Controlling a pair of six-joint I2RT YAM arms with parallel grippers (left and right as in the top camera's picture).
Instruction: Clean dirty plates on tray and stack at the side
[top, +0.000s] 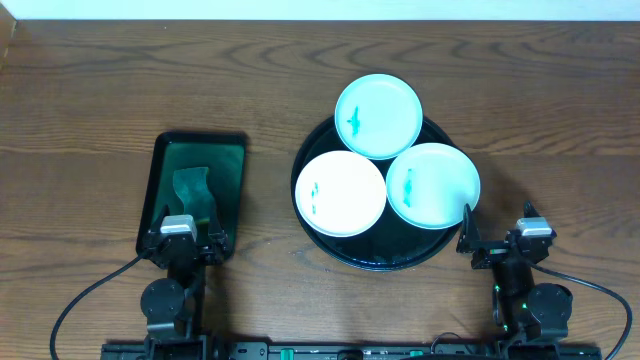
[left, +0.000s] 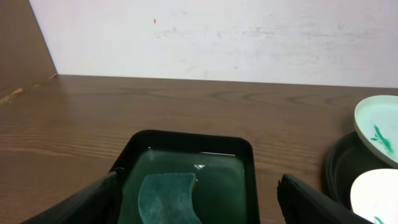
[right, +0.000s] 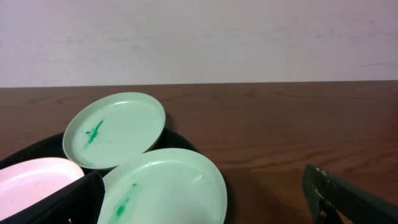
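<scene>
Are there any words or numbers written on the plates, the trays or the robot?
None: no word, number or label can be read in any view.
The green marks on the plates are smears, not letters.
The black tray and the green tray bear no writing.

On the overhead feed I see a dark wooden table (top: 100, 90) with bold grain running across its width. On its left half sits a small dark green rectangular tray (top: 200, 137) with rounded corners and a raised rim, its long sides running front to back. Inside it a greyish-green sponge (top: 192, 188) with a wavy outline lies flat on the floor, around the middle. The tray floor looks glossy in the left wrist view and it may be wet, though I can't be sure. Behind the table stands a plain pale wall (left: 217, 37), lightly scuffed. A brown panel (left: 22, 43) meets it at the far left edge.
</scene>
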